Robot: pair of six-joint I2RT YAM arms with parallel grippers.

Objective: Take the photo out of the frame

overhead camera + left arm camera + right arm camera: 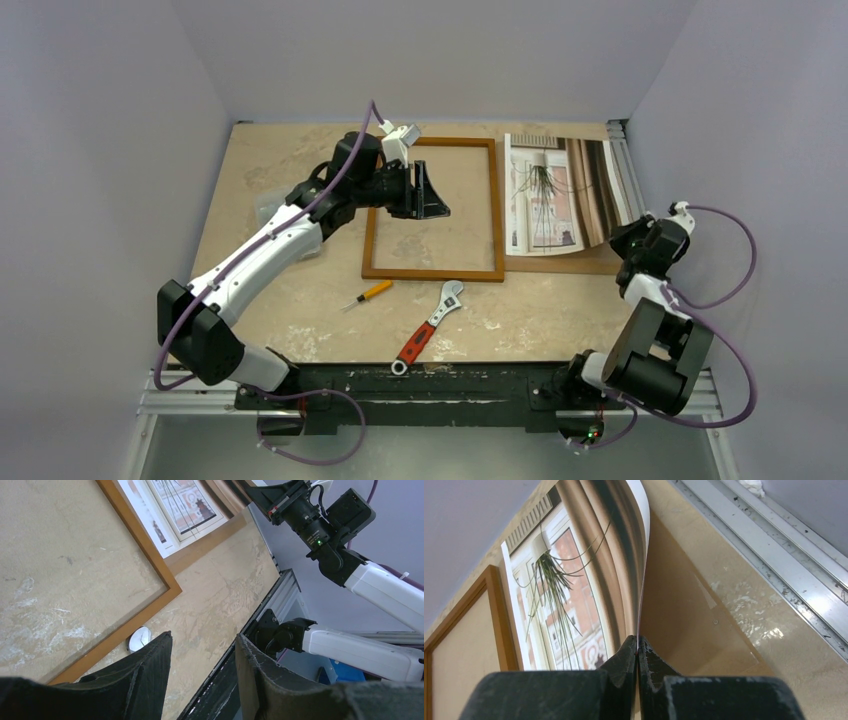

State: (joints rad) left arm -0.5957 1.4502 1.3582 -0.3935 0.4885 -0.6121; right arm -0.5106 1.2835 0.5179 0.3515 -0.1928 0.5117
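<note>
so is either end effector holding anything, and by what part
The right end effector pinches the photo by its right edge; the left end effector holds nothing.

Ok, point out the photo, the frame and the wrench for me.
photo point(558, 192): top view, middle of the print.
frame point(430, 273): top view, on its near wooden rail.
wrench point(415, 346): top view, on its red handle.

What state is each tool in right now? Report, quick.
Left tool: open, holding nothing, over the frame.
Right tool: shut on the edge of the photo.
</note>
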